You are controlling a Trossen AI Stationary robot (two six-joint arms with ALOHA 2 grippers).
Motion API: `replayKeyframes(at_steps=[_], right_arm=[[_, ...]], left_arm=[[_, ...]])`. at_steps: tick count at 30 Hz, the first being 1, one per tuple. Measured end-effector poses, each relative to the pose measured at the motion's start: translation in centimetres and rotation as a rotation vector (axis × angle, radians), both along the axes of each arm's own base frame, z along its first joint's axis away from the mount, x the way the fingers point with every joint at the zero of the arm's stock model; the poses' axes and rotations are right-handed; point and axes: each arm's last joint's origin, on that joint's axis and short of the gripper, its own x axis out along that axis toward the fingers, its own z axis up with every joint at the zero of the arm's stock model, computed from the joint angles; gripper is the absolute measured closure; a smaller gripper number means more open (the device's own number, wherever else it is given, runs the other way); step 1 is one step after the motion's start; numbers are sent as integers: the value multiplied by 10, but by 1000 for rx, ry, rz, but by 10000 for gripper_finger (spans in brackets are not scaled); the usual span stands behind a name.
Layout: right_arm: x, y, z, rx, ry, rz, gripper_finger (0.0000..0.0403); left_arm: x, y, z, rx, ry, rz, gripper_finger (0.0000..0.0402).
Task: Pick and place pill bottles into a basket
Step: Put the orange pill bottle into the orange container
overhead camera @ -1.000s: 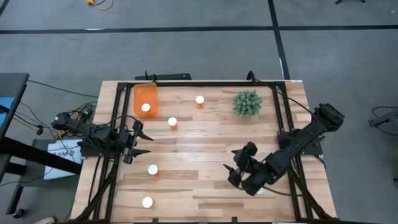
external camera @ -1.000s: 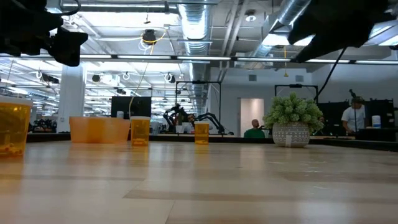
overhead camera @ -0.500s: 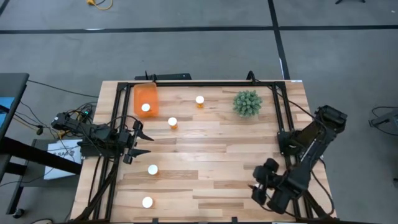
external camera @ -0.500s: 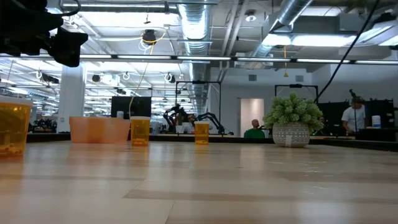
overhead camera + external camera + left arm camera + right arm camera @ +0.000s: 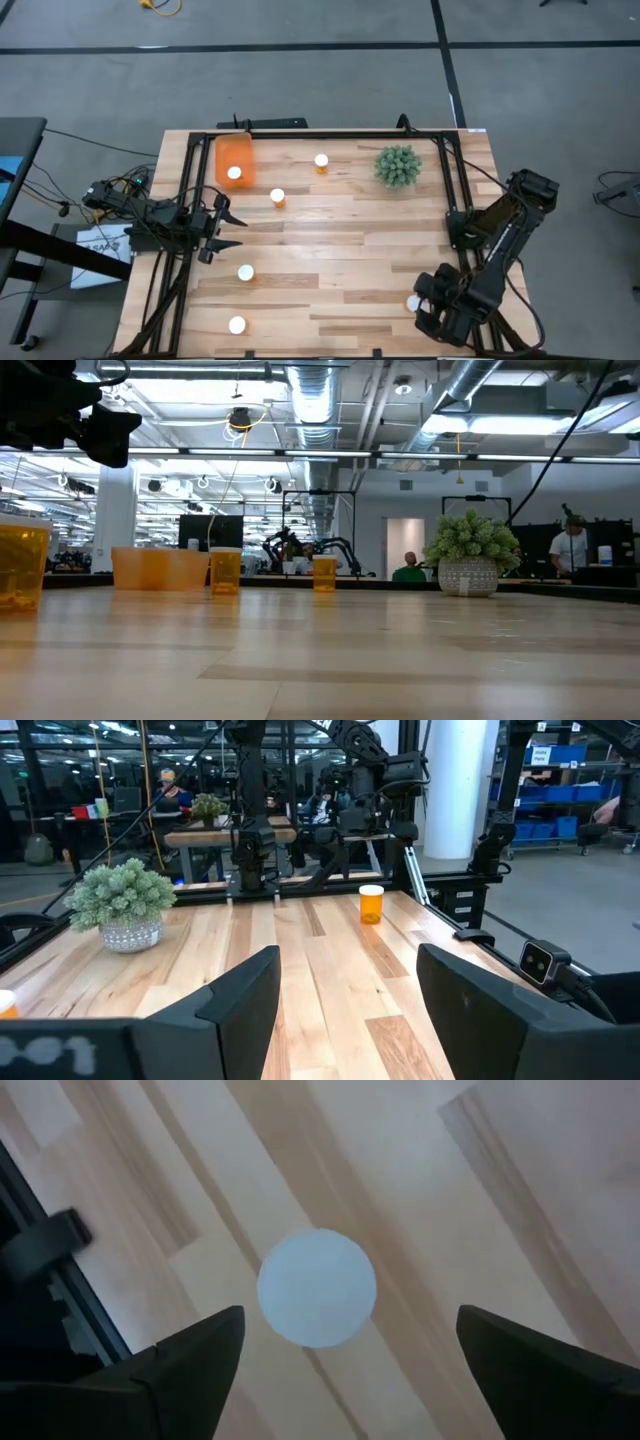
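**A:** Which pill bottle [image 5: 413, 303] is next, and where does it stand?

**B:** The one far from the basket [image 5: 235, 160], at the opposite corner of the table [image 5: 340, 240], well past the green plant [image 5: 398, 166]. It stands upright, white cap up, so its long axis is vertical.

**A:** How does it lie from the fingers?

**B:** Straight below them. The right gripper [image 5: 340, 1345] looks down on the cap, which shows round and whole in the gap between its two dark fingers [image 5: 190, 1355]. The fingers are spread wide and grasp nothing.

**A:** And the other arm?

**B:** The left gripper [image 5: 345, 985] waits at the table's edge on the basket's side, fingers parted and empty, pointing across the boards. It is well apart from this bottle, so the right arm is clearly the nearer one.

**A:** So the move?

**B:** Likely a straight descent around the cap, then a carry across to the basket, where one bottle [image 5: 234, 173] already sits.
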Motion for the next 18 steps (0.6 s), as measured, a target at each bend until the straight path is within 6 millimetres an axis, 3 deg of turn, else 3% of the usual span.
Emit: replayKeyframes(at_steps=[18], right_arm=[[8, 5, -7, -10, 10, 167, 42]], left_arm=[[0, 0, 0, 0, 0, 1, 176]])
